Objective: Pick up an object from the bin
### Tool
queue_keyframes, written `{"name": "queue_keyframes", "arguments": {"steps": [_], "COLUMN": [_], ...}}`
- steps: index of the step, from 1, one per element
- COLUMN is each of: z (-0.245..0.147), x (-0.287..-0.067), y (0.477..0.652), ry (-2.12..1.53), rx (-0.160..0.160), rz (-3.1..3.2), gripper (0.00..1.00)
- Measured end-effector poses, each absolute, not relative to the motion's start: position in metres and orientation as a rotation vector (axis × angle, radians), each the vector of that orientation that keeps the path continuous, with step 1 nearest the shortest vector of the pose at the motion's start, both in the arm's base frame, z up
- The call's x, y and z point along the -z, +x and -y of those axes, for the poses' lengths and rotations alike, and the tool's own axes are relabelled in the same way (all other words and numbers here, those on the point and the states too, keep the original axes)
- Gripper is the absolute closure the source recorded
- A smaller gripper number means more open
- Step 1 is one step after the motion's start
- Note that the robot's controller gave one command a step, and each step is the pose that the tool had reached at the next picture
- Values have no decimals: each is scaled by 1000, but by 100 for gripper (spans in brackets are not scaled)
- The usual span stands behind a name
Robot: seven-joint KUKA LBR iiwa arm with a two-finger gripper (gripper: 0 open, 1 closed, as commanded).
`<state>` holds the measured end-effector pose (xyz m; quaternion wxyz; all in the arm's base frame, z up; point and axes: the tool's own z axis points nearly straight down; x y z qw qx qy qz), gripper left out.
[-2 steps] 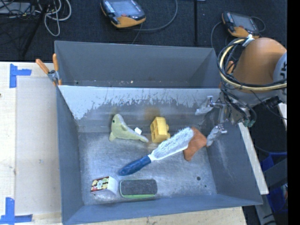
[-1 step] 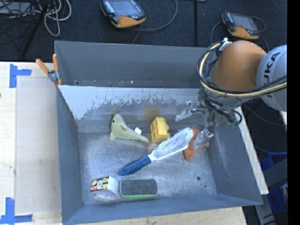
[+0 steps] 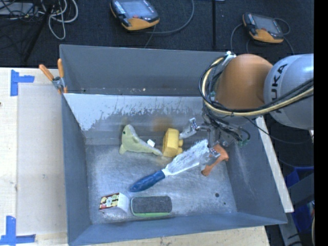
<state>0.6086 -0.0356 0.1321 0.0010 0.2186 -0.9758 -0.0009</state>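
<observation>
My gripper (image 3: 215, 135) hangs below the arm's orange cover at the right of the bin's middle. It sits just above the pale, see-through head of a brush with a blue handle (image 3: 169, 170), which lies slantwise across the floor. A small orange piece (image 3: 212, 162) lies right beside the brush head under the gripper. A yellow block (image 3: 171, 142) rests just to the left of the gripper. Whether anything is held is hidden from me.
A pale yellow-green soft shape (image 3: 134, 141) lies left of the yellow block. Near the front wall sit a small box with a coloured label (image 3: 114, 202) and a dark pad with a green edge (image 3: 151, 205). The arm and its cables cover the bin's right side.
</observation>
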Motion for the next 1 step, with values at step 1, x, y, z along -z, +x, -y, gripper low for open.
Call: {"name": "queue_keyframes", "arguments": {"steps": [1], "z": [43], "x": [-83], "y": [610], "ry": [689], "rx": [-8], "rz": [3076], "gripper": [0]}}
